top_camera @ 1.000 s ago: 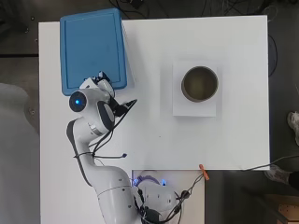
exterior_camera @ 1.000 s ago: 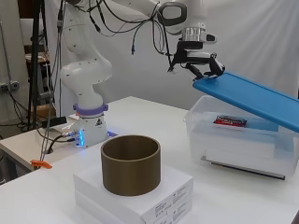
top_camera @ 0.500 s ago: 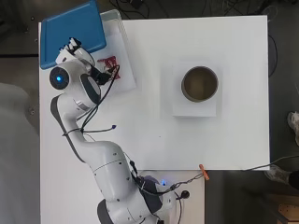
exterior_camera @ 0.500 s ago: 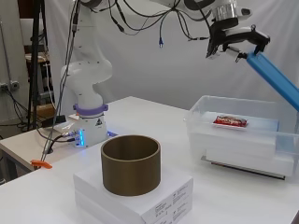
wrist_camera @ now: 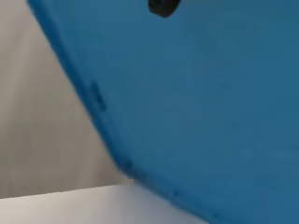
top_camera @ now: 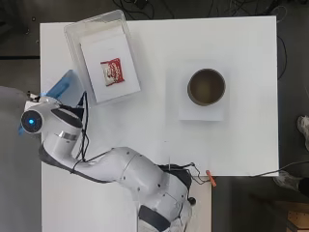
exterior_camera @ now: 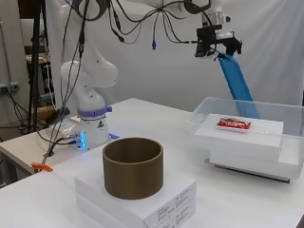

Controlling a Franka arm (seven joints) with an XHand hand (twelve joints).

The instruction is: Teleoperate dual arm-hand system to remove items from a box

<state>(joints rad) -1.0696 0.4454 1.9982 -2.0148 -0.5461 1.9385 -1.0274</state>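
1. The hand (exterior_camera: 217,42) was raised high above the bench (top_camera: 159,121), by the bench's left edge as the overhead view shows it, and it carried the blue lid (exterior_camera: 236,81) by the lid's upper end.
2. The fingers were curled about the lid's top edge; how each one lay could not be told.
3. The lid (top_camera: 62,87) hung steeply tilted, almost on edge, with its lower end behind the box (exterior_camera: 247,135) in the side view. Whether it touched the box could not be told.
4. In the wrist view the lid (wrist_camera: 201,107) filled most of the frame, with one dark fingertip (wrist_camera: 163,6) on it.
5. The clear box (top_camera: 72,48) stood uncovered at the far left corner of the bench.
6. Inside the box lay a white block (top_camera: 108,53), and a red packet (top_camera: 112,72) rested flat on top of that block.
7. The packet (exterior_camera: 233,124) was well apart from the hand.
8. A brown ring-shaped pot (top_camera: 206,87) stood on a white carton (top_camera: 200,112) towards the right half of the bench, well apart from the box.
9. An orange clip (top_camera: 211,177) lay at the near edge.
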